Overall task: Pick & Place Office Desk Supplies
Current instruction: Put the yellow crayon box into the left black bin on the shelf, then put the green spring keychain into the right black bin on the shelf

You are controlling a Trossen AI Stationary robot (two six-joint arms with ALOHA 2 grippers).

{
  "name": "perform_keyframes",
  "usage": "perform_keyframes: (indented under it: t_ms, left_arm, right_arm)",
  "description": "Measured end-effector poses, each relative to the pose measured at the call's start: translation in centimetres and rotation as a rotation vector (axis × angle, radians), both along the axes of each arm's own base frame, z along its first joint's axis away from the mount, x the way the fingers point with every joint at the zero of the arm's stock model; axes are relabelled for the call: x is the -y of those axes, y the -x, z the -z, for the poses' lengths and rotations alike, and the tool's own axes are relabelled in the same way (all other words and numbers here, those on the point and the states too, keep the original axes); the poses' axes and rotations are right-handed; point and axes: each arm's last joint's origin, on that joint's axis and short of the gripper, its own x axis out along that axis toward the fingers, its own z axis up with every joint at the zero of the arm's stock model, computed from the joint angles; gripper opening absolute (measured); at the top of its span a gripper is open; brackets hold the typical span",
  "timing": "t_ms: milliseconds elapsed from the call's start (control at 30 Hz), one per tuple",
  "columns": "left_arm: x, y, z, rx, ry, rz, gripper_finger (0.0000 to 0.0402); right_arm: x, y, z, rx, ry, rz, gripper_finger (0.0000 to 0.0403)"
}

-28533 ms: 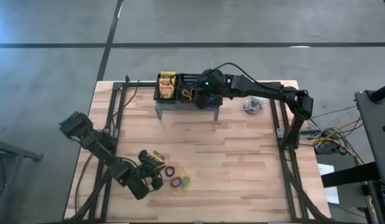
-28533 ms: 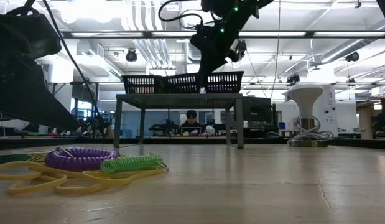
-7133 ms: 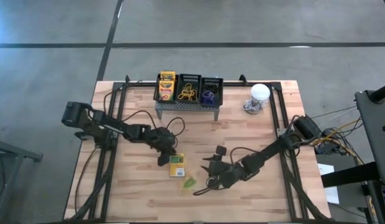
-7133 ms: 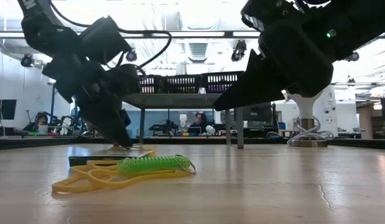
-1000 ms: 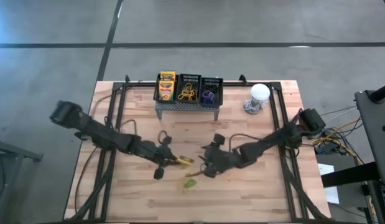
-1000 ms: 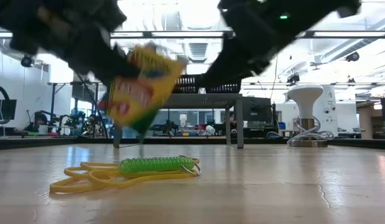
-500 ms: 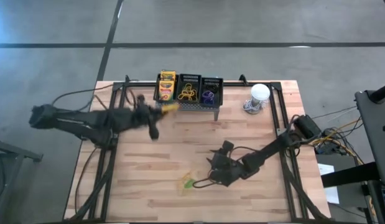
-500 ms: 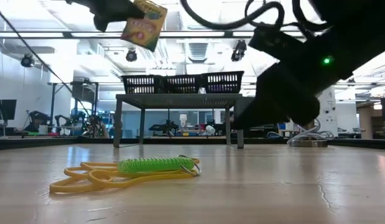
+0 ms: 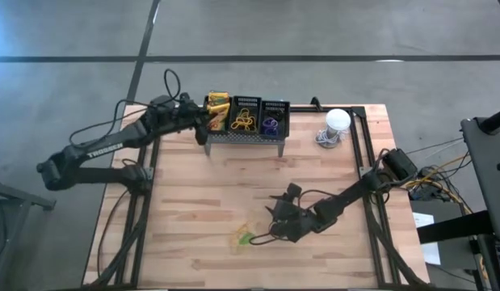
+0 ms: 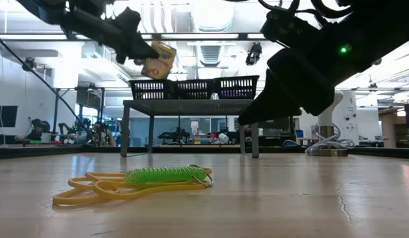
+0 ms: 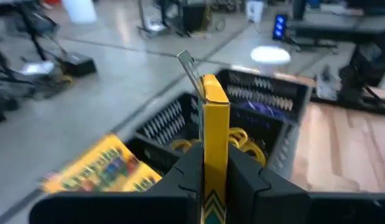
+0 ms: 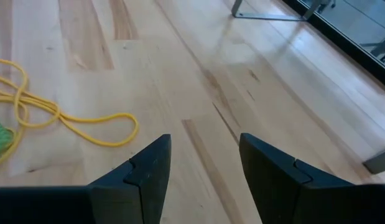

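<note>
The left gripper pinches a thin, flat cardboard crayon box edge-up over the three black mesh baskets on the grey stand, likely so it can drop in beside the box already there. The right gripper hovers part open and empty near the yellow bands and green coil on the wooden table.

Bare light-wood tabletop lies between the grey perforated metal stand and the yellow band loop with the green coiled loop; the white round dome object stands well apart.
</note>
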Motion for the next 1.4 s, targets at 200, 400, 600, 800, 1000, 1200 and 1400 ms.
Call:
perform_keyframes:
  t_ms: [200, 400, 600, 800, 1000, 1200, 1400]
  left_arm:
    - [-0.5, -0.6, 1.1, -0.032, 0.018, 0.033, 0.0043]
    - [-0.8, -0.5, 1.6, -0.076, 0.021, -0.036, 0.0046]
    - [-0.7, -0.5, 1.8, -0.088, 0.028, -0.038, 0.0067]
    - [-0.9, -0.1, 2.5, -0.132, 0.061, -0.058, 0.0109]
    - [-1.2, -0.1, 2.2, -0.125, 0.005, -0.1, 0.0137]
    - [-1.5, 0.0, 1.5, -0.144, -0.055, -0.184, 0.0129]
    - [-0.5, -0.9, -0.5, -0.11, -0.083, -0.135, 0.0126]
  right_arm:
    - [0.0, 0.1, 0.1, -0.002, 0.001, 0.0, 0.0187]
    - [0.0, 0.1, 0.1, -0.002, 0.001, 0.0, 0.0187]
    - [0.0, 0.1, 0.1, -0.002, -0.001, 0.0, 0.0187]
    - [0.0, 0.1, 0.1, -0.001, -0.004, 0.0, 0.0187]
    - [0.0, 0.1, 0.1, -0.001, -0.004, 0.0, 0.0187]
    - [0.1, 0.1, 0.1, -0.001, -0.004, 0.001, 0.0187]
    - [0.1, 0.1, 0.1, -0.001, -0.004, 0.001, 0.0187]
